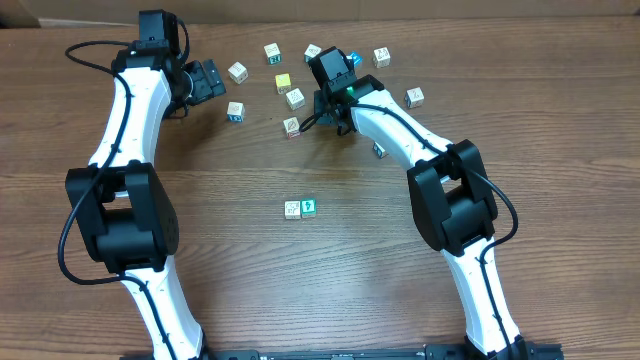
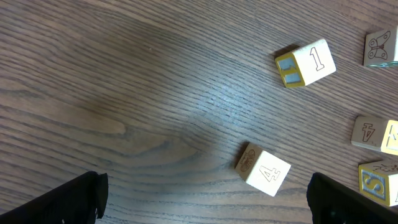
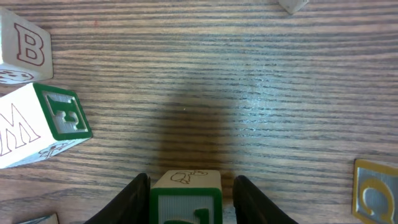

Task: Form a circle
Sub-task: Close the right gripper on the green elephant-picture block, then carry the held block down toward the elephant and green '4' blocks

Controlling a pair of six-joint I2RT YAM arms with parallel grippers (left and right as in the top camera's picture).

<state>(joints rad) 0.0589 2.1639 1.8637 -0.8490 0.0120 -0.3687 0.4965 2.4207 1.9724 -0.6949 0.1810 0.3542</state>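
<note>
Several lettered wooden blocks lie scattered across the far half of the table, among them a yellow-green one; a pair sits side by side in the middle. In the right wrist view a green-framed block stands between the fingers of my right gripper. The left finger is against it and a thin gap shows at the right finger. My left gripper hangs wide open at the far left, over bare wood, with a "4" block just ahead of it and nothing between its fingers.
In the right wrist view a "W" block and a "B" block sit to the left, and a yellow "C" block to the right. A "1" block lies beyond the "4". A box edge runs along the back.
</note>
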